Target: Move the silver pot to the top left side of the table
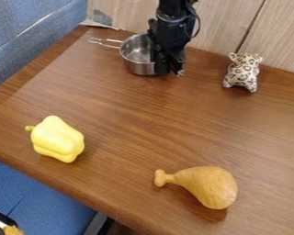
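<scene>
The black gripper (169, 69) hangs low at the top centre of the table, against the right side of the silver pot. Its black body hides the pot's right part, and I cannot tell how its fingers stand. The silver pot (137, 63) is upright near the table's back edge, left of centre, with its wire handle pointing to the upper left. The brown wooden table (131, 119) spans most of the view.
A yellow bell pepper (59, 140) lies at the left front and a brown drumstick (206, 184) at the right front. A spotted animal figure (242, 72) stands at the back right. Blue seating borders the table's left side, and a wood-panel wall rises behind.
</scene>
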Robot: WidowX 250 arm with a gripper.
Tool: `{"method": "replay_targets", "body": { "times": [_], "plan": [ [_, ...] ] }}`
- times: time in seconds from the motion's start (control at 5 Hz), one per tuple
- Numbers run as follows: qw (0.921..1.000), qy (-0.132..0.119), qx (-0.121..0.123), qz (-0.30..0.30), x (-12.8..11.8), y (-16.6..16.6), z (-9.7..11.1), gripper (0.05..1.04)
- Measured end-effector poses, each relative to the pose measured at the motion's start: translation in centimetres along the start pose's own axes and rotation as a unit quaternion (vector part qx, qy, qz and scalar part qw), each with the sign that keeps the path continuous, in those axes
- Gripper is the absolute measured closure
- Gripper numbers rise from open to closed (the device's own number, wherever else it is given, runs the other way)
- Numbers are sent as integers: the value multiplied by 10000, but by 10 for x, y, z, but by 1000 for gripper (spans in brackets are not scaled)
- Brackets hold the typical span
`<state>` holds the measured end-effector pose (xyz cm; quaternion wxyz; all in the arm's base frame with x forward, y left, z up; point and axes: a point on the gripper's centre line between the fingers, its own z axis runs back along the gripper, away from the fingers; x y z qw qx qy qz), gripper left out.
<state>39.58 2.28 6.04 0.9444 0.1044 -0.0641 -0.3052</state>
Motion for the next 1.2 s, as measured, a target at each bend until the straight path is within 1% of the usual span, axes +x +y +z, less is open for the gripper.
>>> {"method": "replay_targets", "body": {
  "times": [0.4, 0.6, 0.8, 1.0, 1.2],
  "plan": [
    [9999, 123, -70, 48, -7, -3, -4, 194],
    [9998, 159, -70, 61, -9, -2, 4, 70],
    [9998, -69, 91, 163, -8, 3, 32, 75],
    [9988, -258, 307, 281, -14, 7, 60, 81],
    [9973, -581, 354, 282, -22, 3, 79, 82]
  ]
}}
